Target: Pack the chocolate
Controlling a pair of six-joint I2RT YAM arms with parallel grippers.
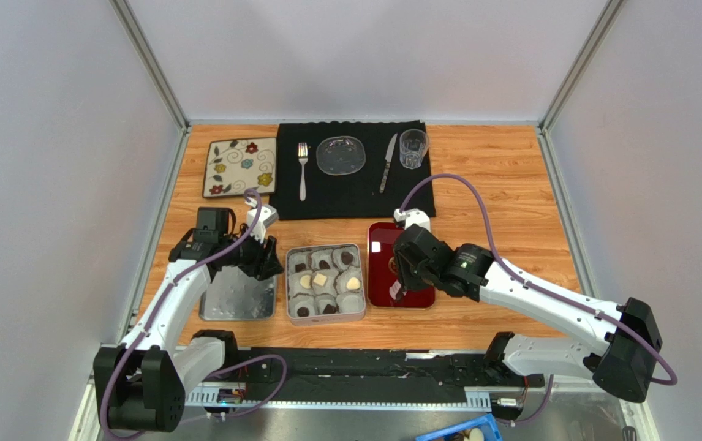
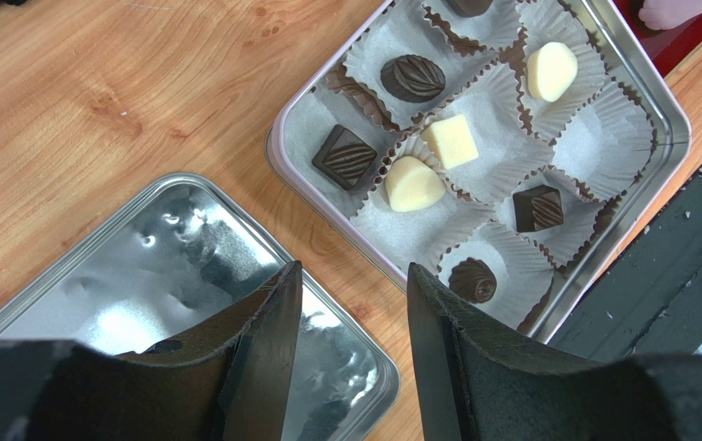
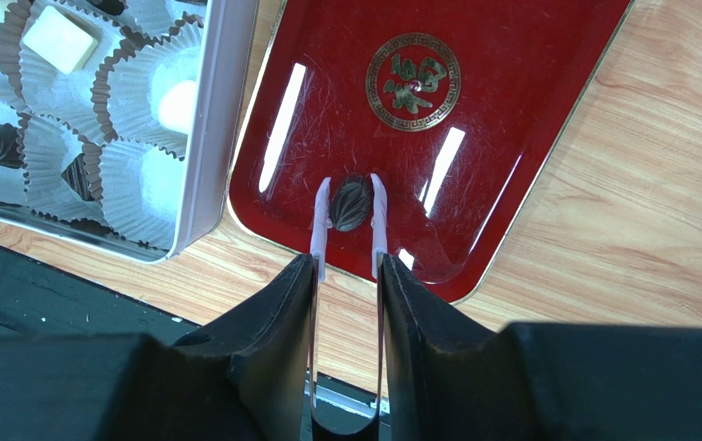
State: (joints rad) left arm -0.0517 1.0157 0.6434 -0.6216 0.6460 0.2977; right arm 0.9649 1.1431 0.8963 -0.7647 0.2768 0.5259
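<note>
A silver tin (image 1: pixel 288 285) holds white paper cups with several dark and cream chocolates; it also shows in the left wrist view (image 2: pixel 645 92). One cup (image 2: pixel 608 138) is empty. My right gripper (image 3: pixel 347 265) is shut on white tongs (image 3: pixel 321 220). The tong tips pinch a dark oval chocolate (image 3: pixel 351 203) at the near part of the red tray (image 3: pixel 511 110). I cannot tell whether the piece still touches the tray. My left gripper (image 2: pixel 355 280) is open and empty, above the corner of the shiny tin lid (image 2: pixel 143 276), left of the tin.
A black placemat (image 1: pixel 350 197) at the back holds a fork (image 1: pixel 302 170), a glass plate (image 1: pixel 340 154), a knife (image 1: pixel 388 161) and a glass (image 1: pixel 413 147). A flowered tile (image 1: pixel 239 167) lies to its left. A black rail (image 1: pixel 364 367) runs along the near edge.
</note>
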